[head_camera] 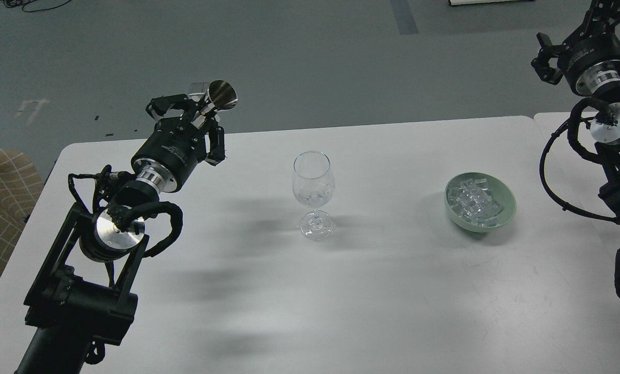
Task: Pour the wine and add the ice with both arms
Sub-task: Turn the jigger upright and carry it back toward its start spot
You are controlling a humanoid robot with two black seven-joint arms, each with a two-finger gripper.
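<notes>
Head view is showing the left gripper (198, 117) raised over the table's far left corner, its black claw fingers (217, 145) clamping the narrow waist of a shiny metal jigger (215, 98), an hourglass-shaped cup lying tilted with its dark round mouth pointing up and to the right. The right gripper (544, 57) is hanging high at the right edge, well apart from everything on the table; it is showing small and dark, its fingers are spread, and nothing is showing between them. White lettering is running around both gripper housings, too small to read.

The wine glass (313, 195) is standing upright near the middle of the white table (372, 291), clear, stemmed, round-footed, with faint glints low in its bowl; whether those are liquid or cubes I cannot tell. To its right, well apart, a pale green bowl (506, 208) with a smooth matte wall is holding the ice (473, 200), a heap of small glassy cubes. No stream of wine is showing.
</notes>
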